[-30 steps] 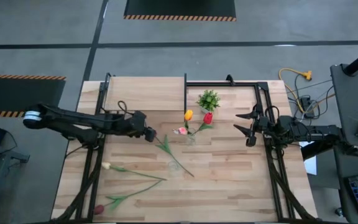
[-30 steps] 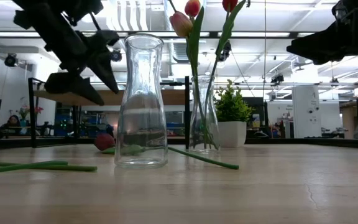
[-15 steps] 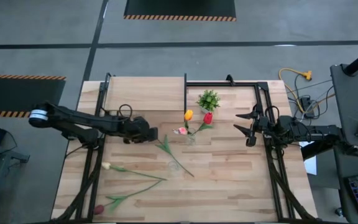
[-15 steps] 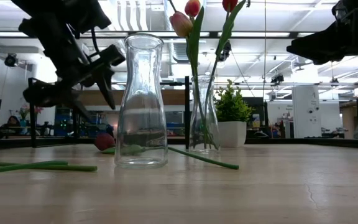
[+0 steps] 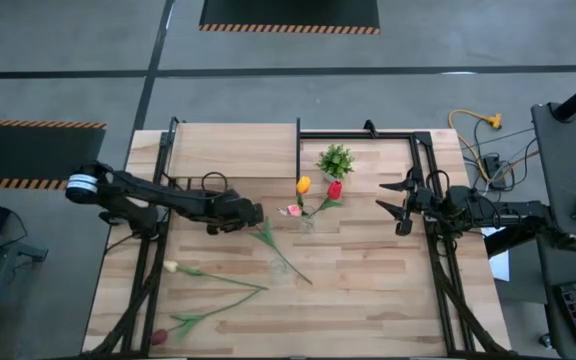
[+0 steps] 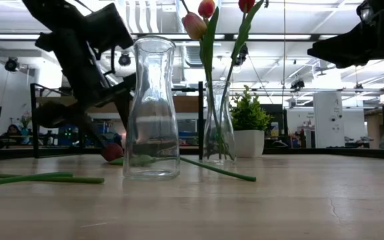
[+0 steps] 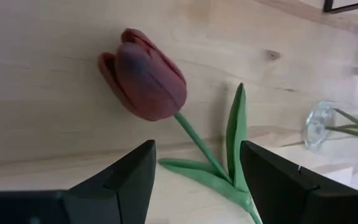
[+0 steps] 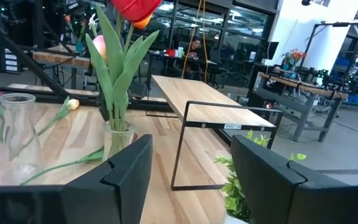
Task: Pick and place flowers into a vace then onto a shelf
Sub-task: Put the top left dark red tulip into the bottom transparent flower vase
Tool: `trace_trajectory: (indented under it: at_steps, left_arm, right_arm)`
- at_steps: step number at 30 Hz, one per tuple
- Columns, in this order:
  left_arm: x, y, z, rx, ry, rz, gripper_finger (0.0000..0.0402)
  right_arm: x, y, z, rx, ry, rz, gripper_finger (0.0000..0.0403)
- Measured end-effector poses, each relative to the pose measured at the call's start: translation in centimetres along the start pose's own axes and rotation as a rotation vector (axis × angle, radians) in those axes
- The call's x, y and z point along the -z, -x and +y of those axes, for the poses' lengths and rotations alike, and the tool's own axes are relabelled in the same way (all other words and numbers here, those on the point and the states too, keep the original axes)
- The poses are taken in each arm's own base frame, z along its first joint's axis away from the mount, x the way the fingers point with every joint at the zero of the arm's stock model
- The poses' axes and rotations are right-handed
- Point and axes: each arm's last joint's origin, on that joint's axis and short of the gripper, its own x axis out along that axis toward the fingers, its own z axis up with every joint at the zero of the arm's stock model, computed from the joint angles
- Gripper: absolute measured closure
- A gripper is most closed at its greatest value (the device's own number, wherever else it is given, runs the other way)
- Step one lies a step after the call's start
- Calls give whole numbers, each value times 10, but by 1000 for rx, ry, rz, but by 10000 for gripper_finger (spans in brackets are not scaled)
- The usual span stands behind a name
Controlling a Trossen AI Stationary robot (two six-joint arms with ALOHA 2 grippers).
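Observation:
A dark red tulip (image 7: 145, 81) lies flat on the table, its head (image 5: 255, 217) toward the left and its green stem (image 5: 288, 257) running past an empty glass vase (image 5: 280, 266). My left gripper (image 7: 194, 180) is open and low over it, one finger on each side of the stem (image 7: 194, 137) just behind the head, touching nothing. A second glass vase (image 5: 305, 222) holds orange, red and pink tulips. The cream tulip (image 5: 171, 267) and another dark red tulip (image 5: 158, 337) lie near the table's near left corner. My right gripper (image 5: 400, 205) waits open at the right edge.
The light-wood shelf (image 5: 233, 150) stands at the table's far left, with a small potted plant (image 5: 336, 160) to its right. In the low view the empty vase (image 6: 151, 110) stands in front of the vase of tulips (image 6: 219, 133). Bare planks lie at the near right.
My left gripper has moved toward the table's right and come down toward the dark red tulip's head, tipping its fingers lower. The flowers and vases have stayed where they were.

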Motion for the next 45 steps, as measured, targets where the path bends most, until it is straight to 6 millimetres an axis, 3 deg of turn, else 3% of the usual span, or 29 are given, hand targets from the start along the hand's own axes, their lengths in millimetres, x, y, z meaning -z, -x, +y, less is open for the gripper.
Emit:
trace_trajectory:
  at_steps: [9,19,35,39,45]
  left_arm:
    - [4,-27,-15,-74,-17,-1,185]
    - [4,-37,-10,-134,-49,24,193]
    - [-11,-42,7,-210,-79,-5,372]
    - [-11,-43,11,-220,-94,-17,395]
    - [-15,-38,8,-208,-130,-35,398]
  right_arm:
    - [0,0,0,0,13,-1,193]
    - [0,0,0,0,28,-1,193]
    - [0,0,0,0,43,-4,193]
    - [0,0,0,0,43,-5,193]
    - [-1,0,0,1,42,-9,193]
